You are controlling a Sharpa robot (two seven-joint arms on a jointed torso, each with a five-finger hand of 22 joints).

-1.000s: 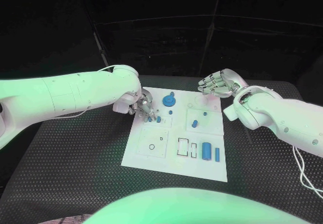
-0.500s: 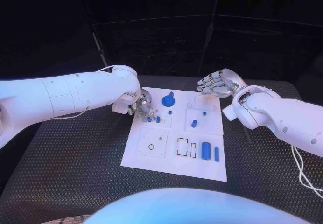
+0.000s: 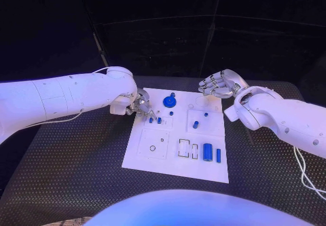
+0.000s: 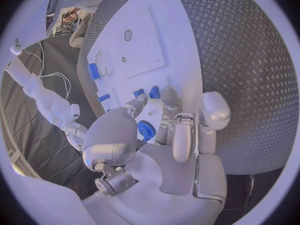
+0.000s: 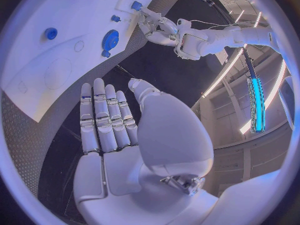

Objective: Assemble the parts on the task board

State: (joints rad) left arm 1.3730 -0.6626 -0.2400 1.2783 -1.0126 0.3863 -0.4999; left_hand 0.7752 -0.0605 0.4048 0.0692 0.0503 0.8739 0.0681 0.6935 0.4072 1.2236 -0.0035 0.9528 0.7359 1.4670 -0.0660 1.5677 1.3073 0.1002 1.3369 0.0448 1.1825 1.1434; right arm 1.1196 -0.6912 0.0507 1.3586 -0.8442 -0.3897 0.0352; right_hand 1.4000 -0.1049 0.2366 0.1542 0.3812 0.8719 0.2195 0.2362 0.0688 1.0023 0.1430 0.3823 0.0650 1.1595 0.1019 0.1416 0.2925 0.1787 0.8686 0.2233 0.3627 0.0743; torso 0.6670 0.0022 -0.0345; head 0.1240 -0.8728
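Dark bench (image 3: pixel 81 155) carried task board (image 3: pixel 170 165). Left hand (image 3: pixel 141 107) at board's far-left corner, fingers (image 4: pixel 167 97) spread just beside small blue pegs (image 3: pixel 155 120), holding nothing. Right hand (image 3: pixel 217 84) farther off, beyond the far-right corner, fingers straight, idle.

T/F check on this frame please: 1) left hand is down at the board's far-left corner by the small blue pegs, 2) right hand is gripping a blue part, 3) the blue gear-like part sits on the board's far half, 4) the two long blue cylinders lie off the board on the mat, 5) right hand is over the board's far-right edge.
1) True. The left hand has its fingers down at the small blue pegs on the task board.
2) False. The right hand holds nothing; the right wrist view shows its fingers straight and empty.
3) True. The blue gear-like part sits there.
4) False. The long blue cylinders lie on the board, near its right edge.
5) True.
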